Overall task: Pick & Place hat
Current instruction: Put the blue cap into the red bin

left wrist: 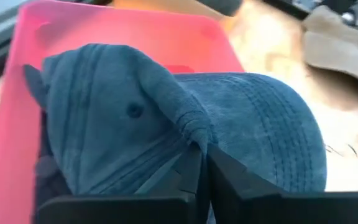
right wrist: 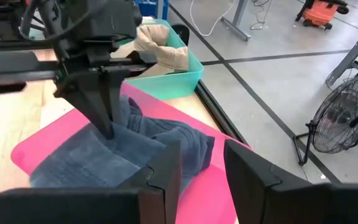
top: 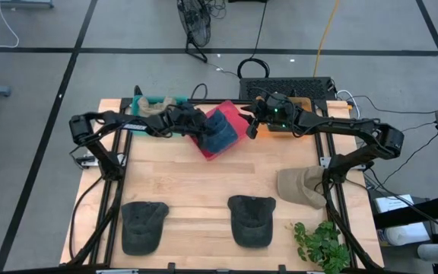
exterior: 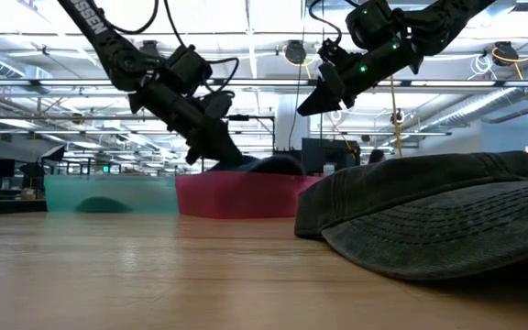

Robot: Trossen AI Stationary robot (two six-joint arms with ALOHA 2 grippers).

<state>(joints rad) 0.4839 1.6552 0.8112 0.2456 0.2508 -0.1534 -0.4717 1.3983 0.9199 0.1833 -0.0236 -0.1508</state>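
Note:
A blue denim hat [top: 220, 135] lies crumpled in a pink bin [top: 230, 114] at the table's far middle; it fills the left wrist view as blue hat [left wrist: 253, 124]. My left gripper [top: 198, 126] reaches down into the bin and is shut on the hat. My right gripper [top: 251, 128] hovers open just right of the bin, raised above it [exterior: 324, 96], touching nothing. In the right wrist view its open fingers [right wrist: 201, 168] frame the hat's end, and my left gripper [right wrist: 104, 121] is to their left. My left gripper pinches a bunched fold of the hat's crown [left wrist: 191, 140] between its two fingers [left wrist: 222, 177]. The fingers come slanting down from the table's left [right wrist: 107, 127]. The hat rests in the pink bin, crumpled and slack.
A teal bin [top: 149, 103] holding a tan hat [right wrist: 160, 53] sits left of the pink bin. A tan hat [top: 301, 187] lies at the table's right, two dark hats [top: 144, 225] [top: 251, 220] near the front edge, and a green plant [top: 322, 243] at the near right corner.

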